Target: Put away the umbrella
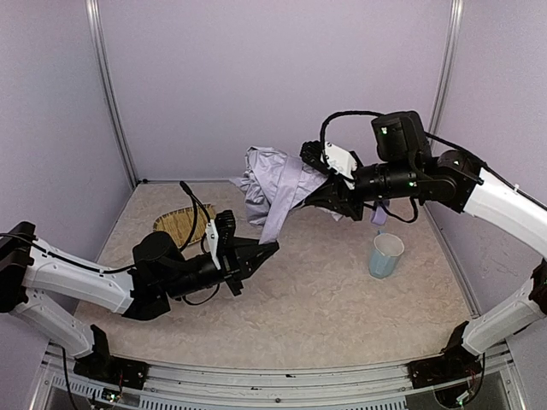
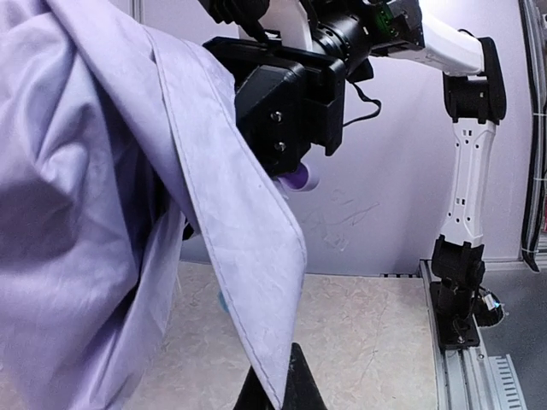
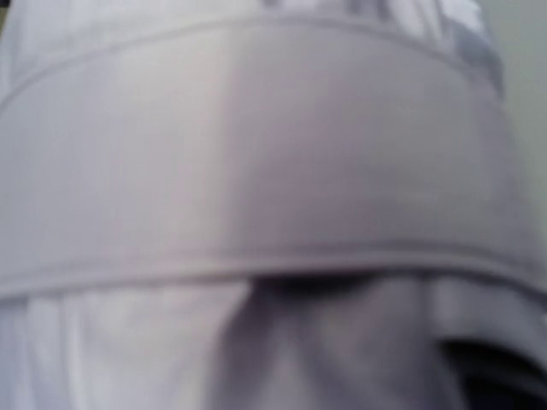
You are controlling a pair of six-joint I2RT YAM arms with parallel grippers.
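While the right pincer (image 1: pixel 320 190) is clamped on the umbrella (image 1: pixel 275 190) and holds it off the desk (image 1: pixel 325 316), the bundle of pale lilac fabric hangs at about twelve o'clock from the desk's middle in the overhead view, close to the back wall. The canopy is crumpled and partly gathered. One long flap droops from it toward six o'clock. The right arm reaches in from three o'clock, and its black fingers are sunk into the folds, so the exact spot it grips is hidden. From the left wrist camera, a rounded lilac handle (image 2: pixel 297 178) shows just under the right pincer's black body. The right wrist view is filled with blurred fabric and a hemmed band across it.

The left pincer (image 1: pixel 270 248) sits near the middle of the desk, pointing toward three o'clock, and its fingers are closed. In its own camera the bottom corner of the flap comes down between the fingertips (image 2: pixel 301 380), so it appears to pinch the hem there.

A light blue cup (image 1: pixel 385 254) stands upright at three o'clock, apart from the umbrella. A woven straw tray (image 1: pixel 173 224) lies at ten o'clock, partly behind the left arm.
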